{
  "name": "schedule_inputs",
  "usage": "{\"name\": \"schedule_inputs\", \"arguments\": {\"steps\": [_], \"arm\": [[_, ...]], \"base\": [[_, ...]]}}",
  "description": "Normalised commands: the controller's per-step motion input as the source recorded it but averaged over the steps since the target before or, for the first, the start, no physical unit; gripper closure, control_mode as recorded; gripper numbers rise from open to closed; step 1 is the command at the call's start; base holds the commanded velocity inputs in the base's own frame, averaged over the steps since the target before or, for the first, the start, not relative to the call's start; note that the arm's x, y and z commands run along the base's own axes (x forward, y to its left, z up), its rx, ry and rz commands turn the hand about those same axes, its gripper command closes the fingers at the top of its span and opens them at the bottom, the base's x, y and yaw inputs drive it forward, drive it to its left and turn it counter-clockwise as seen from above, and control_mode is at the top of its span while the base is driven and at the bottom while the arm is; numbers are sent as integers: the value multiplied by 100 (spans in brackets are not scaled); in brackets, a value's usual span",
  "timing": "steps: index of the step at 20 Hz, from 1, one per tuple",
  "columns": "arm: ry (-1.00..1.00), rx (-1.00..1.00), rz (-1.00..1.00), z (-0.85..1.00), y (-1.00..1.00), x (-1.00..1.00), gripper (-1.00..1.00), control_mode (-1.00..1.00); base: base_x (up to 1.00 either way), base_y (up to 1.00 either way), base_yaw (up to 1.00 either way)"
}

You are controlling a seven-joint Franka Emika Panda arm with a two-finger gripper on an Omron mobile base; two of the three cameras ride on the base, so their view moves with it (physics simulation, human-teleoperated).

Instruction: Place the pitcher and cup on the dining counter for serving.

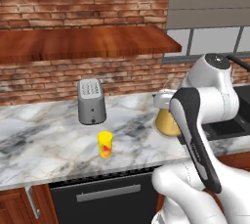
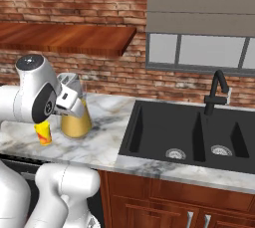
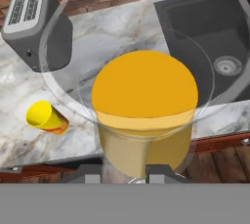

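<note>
The clear glass pitcher (image 1: 167, 123) with amber liquid is held up in my gripper, off the marble sink counter (image 1: 44, 145). My gripper (image 3: 123, 174) comes down onto its near side, and the two dark fingertips (image 3: 85, 174) sit tight against the glass wall, shut on the pitcher (image 3: 144, 96). From the right base the hand (image 2: 69, 103) covers the upper part of the pitcher (image 2: 75, 122). The small yellow cup (image 1: 105, 144) with its red-orange mark stands upright and apart, to the pitcher's left near the front edge. The dining counter is out of view.
A grey toaster (image 1: 91, 101) stands behind the cup, near the brick wall. The black double sink (image 2: 189, 132) with a black faucet (image 2: 216, 92) lies to the pitcher's right. A black dishwasher front (image 1: 107, 201) sits under the counter. A wooden shelf (image 1: 83, 42) hangs above.
</note>
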Motion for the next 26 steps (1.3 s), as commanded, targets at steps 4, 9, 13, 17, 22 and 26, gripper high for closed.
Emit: {"name": "schedule_inputs", "arguments": {"steps": [4, 9, 13, 17, 22, 26], "arm": [[0, 0, 0, 0, 0, 0, 100, -100], [0, 0, 0, 0, 0, 0, 100, 100], [0, 0, 0, 0, 0, 0, 100, 100], [0, 0, 0, 0, 0, 0, 100, 100], [0, 0, 0, 0, 0, 0, 100, 100], [0, 0, 0, 0, 0, 0, 100, 100]], "base": [[0, 0, 0], [-29, -35, 1], [-86, -97, 16], [-100, -100, 41], [-98, -75, 71], [-63, -29, 96]]}}
